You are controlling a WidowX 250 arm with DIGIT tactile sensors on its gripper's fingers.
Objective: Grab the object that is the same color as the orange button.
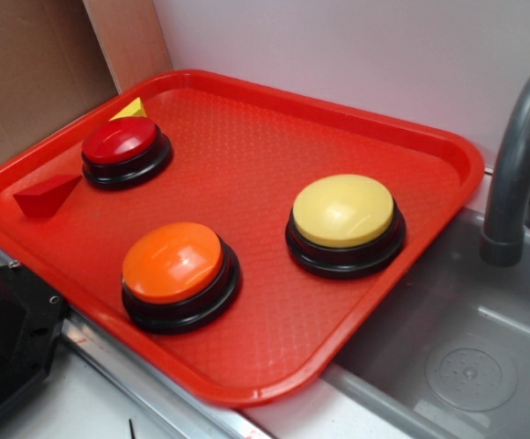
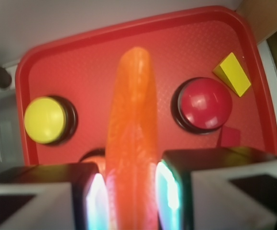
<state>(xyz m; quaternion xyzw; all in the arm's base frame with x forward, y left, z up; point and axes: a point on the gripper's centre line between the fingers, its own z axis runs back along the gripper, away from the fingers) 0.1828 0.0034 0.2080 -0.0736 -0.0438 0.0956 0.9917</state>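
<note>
In the wrist view my gripper [image 2: 131, 194] is shut on the object [image 2: 131, 105], a glossy orange curved piece that stands up between the two pads, high above the red tray [image 2: 128, 28]. The orange button [image 1: 173, 261] sits on its black base at the tray's near side. From the wrist only a sliver of the orange button [image 2: 94, 157] shows, behind the held piece and the left finger [image 2: 42, 196]. Neither the gripper nor the held piece appears in the exterior view.
On the tray [image 1: 411, 128] stand a red button [image 1: 120, 142] and a yellow button [image 1: 344, 212]. A yellow wedge [image 1: 132, 110] lies behind the red button, a red wedge [image 1: 45, 195] to its left. A grey faucet [image 1: 521, 155] and sink [image 1: 466, 347] are at the right.
</note>
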